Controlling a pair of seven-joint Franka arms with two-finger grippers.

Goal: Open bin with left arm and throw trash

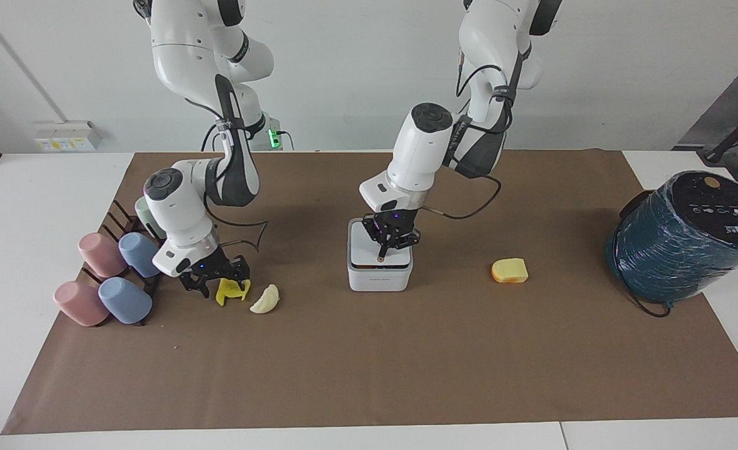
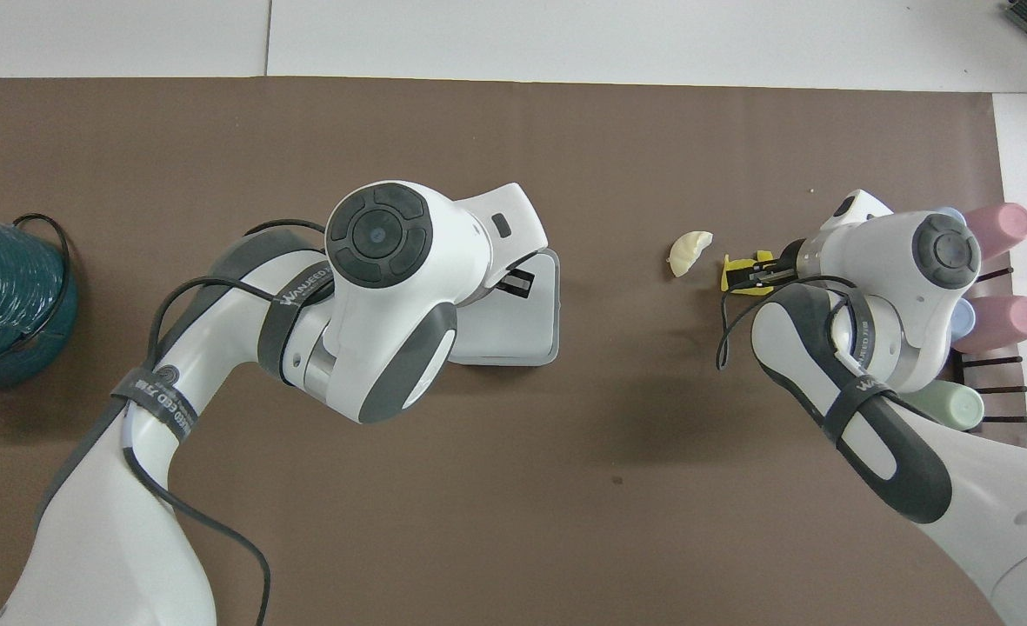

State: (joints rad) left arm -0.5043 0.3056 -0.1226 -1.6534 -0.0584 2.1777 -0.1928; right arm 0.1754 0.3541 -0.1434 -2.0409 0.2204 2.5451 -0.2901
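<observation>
The bin sits mid-bench, lid apparently just starting to lift. The left gripper, fingers pinched together, presses its orange dot. Toward the right arm's end from the bin, the right gripper straddles the yellow scrap, fingers wide; the cream wedge lies just beside.

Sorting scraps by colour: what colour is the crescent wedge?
Cream; the crescent wedge shows best in the facing view.
</observation>
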